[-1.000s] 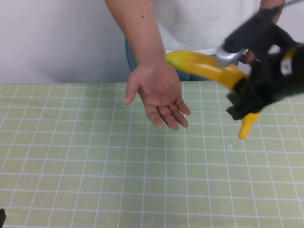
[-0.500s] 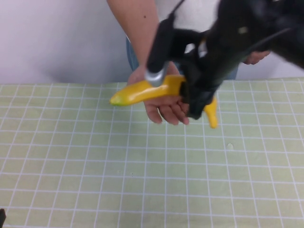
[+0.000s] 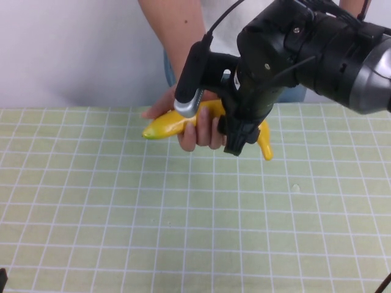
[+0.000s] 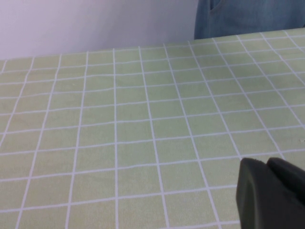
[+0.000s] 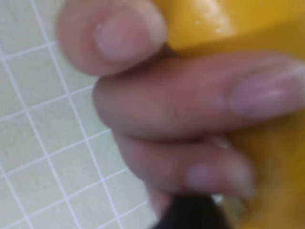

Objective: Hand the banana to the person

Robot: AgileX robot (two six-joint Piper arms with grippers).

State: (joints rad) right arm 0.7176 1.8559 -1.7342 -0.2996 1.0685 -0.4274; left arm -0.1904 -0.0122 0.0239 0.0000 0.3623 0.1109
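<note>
At the near table edge I see my left gripper (image 4: 269,191) low over the pale green gridded mat (image 3: 122,213), fingers unreadable | mid-far: right gripper (image 3: 214,119) letting go of the smooth yellow curved banana (image 3: 165,125) | person's bare hand (image 3: 198,131) curled round it | white-shirted person (image 3: 256,24) behind.

Person's fingers (image 5: 190,102) curled around the banana (image 5: 224,21).

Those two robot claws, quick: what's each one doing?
Right end effector: above the table's far side, letting go of the banana.
Left end effector: low over the table; cannot be told.
</note>
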